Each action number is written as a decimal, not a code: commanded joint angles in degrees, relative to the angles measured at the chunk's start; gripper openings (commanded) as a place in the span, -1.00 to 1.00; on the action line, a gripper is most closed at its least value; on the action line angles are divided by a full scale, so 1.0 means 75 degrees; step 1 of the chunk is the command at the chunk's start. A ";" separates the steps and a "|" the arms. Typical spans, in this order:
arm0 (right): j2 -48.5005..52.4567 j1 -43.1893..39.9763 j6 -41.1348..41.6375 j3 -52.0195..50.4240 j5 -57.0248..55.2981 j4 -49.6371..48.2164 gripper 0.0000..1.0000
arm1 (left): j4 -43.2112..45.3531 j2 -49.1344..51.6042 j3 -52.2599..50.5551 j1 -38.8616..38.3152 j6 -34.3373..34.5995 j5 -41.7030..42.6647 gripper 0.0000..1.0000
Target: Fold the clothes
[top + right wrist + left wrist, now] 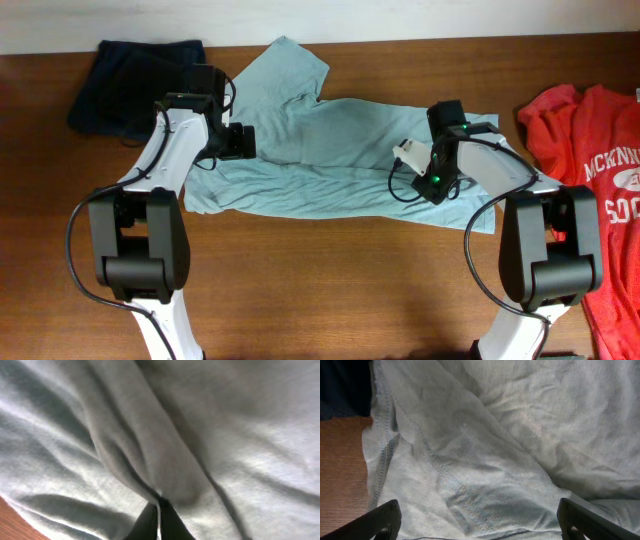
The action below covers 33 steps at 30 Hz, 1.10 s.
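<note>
Cloth of the T-shirt (210, 440) sits pinched between the right fingers (146, 525).

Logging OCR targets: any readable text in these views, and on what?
"MCK..." on the red shirt, top line, white; the rest is blurred and cut off.
"SOC" on the same shirt, bottom line, cut off.
Emblem between them: too small to read.
On the grey shirt: none.

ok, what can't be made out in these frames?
- Red T-shirt: overhead, right edge cuts off its lettering and side.
- Dark cloth: overhead, too dark to tell what garment.
- Grey-teal T-shirt: overhead, left arm and right arm cover parts of its left and right ends.
- Right claw: right wrist view, bottom edge crops the fingers.
</note>
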<state>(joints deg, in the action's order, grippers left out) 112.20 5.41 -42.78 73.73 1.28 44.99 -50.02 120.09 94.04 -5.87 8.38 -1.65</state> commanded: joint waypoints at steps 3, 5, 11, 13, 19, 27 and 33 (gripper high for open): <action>0.0003 0.0026 0.0020 0.0530 -0.0303 0.0029 -0.92 | 0.0009 -0.0187 0.0111 0.0052 -0.0047 0.0055 0.98; 0.0003 0.0026 0.0017 0.0673 -0.0388 0.0015 -0.92 | 0.0012 -0.0187 0.0111 0.0052 -0.0047 0.0055 0.99; 0.0006 0.0026 -0.0070 0.0714 -0.0638 -0.0294 -0.93 | 0.0009 -0.0187 0.0111 0.0052 -0.0047 0.0055 0.98; 0.0006 0.0026 -0.0070 0.0714 -0.0638 -0.0458 -0.92 | 0.0009 -0.0187 0.0111 0.0052 -0.0047 0.0055 0.98; 0.0125 0.0026 -0.0146 0.0714 -0.0635 -0.1067 -0.92 | 0.0009 -0.0187 0.0111 0.0052 -0.0047 0.0055 0.98; 0.0516 -0.0015 -0.0268 0.0711 -0.0641 -0.1606 -0.64 | 0.0009 -0.0187 0.0111 0.0052 -0.0047 0.0055 0.98; 0.0629 -0.0175 0.0463 0.0731 -0.1035 -0.2623 -0.49 | 0.0009 -0.0187 0.0111 0.0052 -0.0047 0.0055 0.98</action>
<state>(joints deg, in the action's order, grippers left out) 116.62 4.95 -44.23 78.11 -3.20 28.53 -50.02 120.09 94.04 -5.87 8.38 -1.65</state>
